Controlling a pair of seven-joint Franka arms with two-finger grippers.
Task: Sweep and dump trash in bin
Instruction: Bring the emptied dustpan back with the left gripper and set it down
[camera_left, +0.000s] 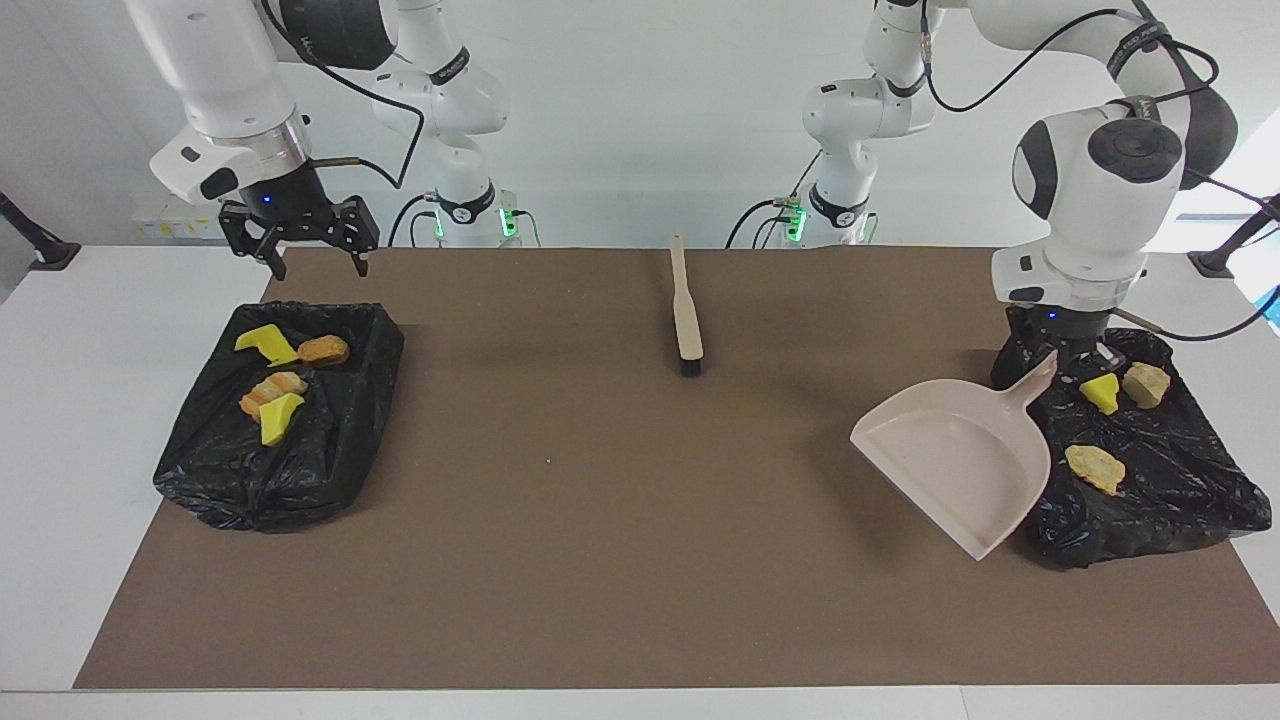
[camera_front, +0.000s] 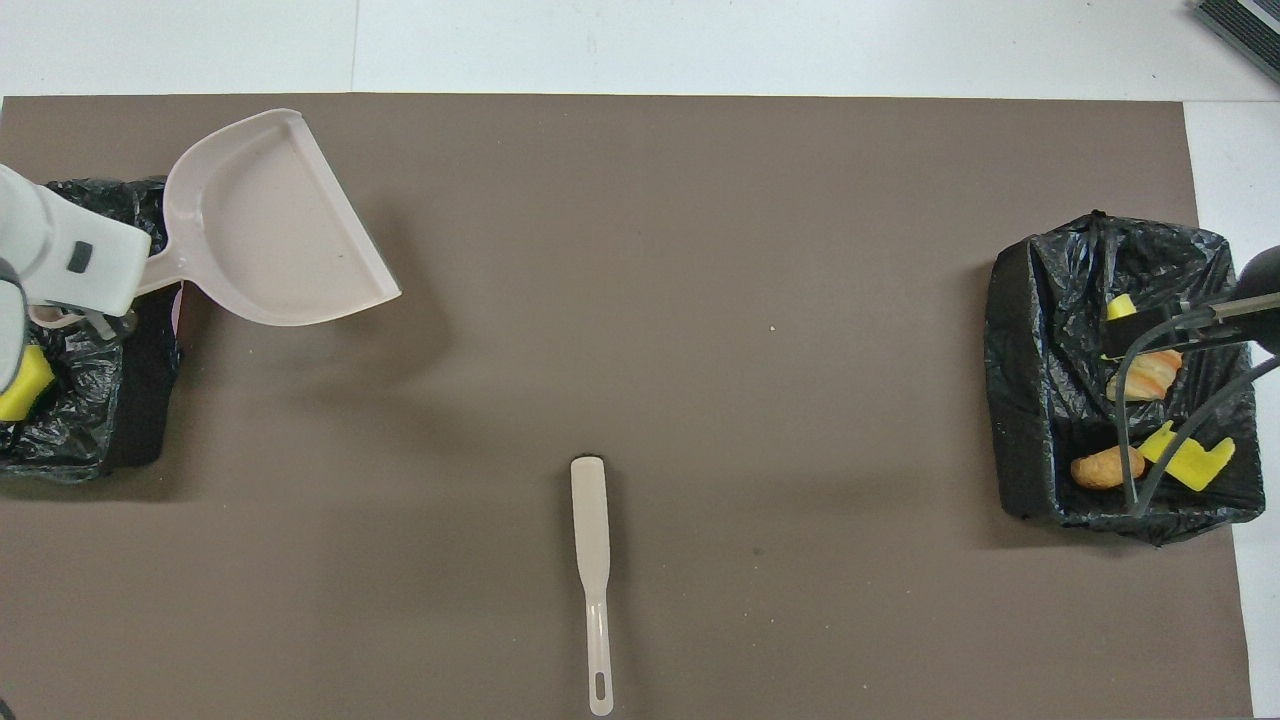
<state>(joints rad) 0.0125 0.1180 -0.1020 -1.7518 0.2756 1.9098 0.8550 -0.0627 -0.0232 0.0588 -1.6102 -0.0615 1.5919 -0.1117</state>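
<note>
A white worktop (camera_left: 60, 400) carries a broad brown mat (camera_left: 600, 560), with a pale wall where the arm bases stand. Reading the overhead view as a clock, a beige brush (camera_front: 591, 540) lies at six o'clock, bristle end pointing away from the robots.

The trash (camera_left: 272, 385) sits in two bins lined with black bags. The three o'clock bin (camera_left: 250, 470) holds four pieces: a yellow sponge chunk (camera_left: 265, 343) and a brown bun (camera_left: 324, 350) nearest the robots, then a striped pastry and a second yellow chunk (camera_left: 280, 416). The nine o'clock bin (camera_left: 1150, 500) holds three: a yellow chunk (camera_left: 1100, 392), a pale bread piece (camera_left: 1145, 383), and farther out a golden pastry (camera_left: 1094, 467).

The right tool (camera_left: 300, 250) hangs over the three o'clock bin, jaws spread wide and empty. The left tool (camera_left: 1050, 365) is clamped on the handle of a beige dustpan (camera_left: 950, 460), which tilts over the mat at ten o'clock, beside its bin.

From above, the nine o'clock bin is cut by the frame edge and partly covered by the arm. Cables cross the other bin. I cannot tell whether the pan's lip touches the mat.
</note>
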